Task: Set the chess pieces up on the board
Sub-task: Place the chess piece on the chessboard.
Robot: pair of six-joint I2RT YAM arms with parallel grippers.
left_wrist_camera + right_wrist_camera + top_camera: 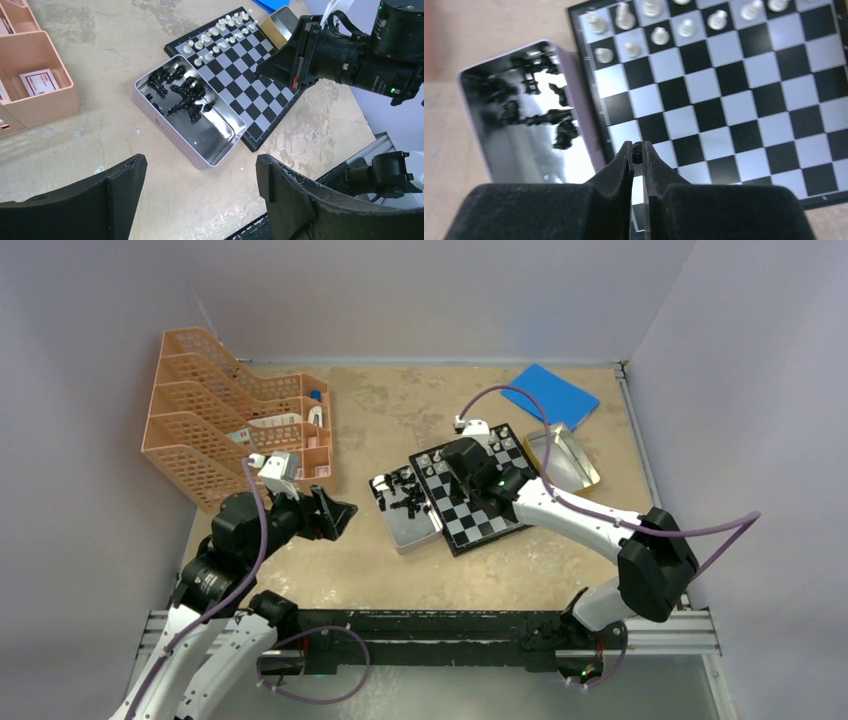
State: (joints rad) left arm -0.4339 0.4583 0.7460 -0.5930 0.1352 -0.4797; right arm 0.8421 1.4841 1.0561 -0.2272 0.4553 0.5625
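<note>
The board [482,522] lies near the middle of the table, turned at an angle, with the white chess pieces [206,38] lined up in its 2 far rows and the rest of its squares bare. Hard against its left edge sits a silver tin [165,122], open on top, with the black chess pieces [187,97] lying jumbled in its far half, most of them toppled. The right gripper [638,150] hangs above the board's bare squares, its 2 fingers drawn almost together; the right wrist view shows a tiny dark piece [637,157], seemingly 1 of the black set, pinched between the tips over the near-left part of the board, just beside the tin. A second tin [572,462], gold inside, rests against the board's right side, and a blue flat pad [550,393] lies beyond it by the far wall. The left gripper [200,195] is well apart from the board, over bare table to the left of the silver tin, its jaws spread wide with nothing in them. An orange tiered rack [240,420] stands at the far left.
</note>
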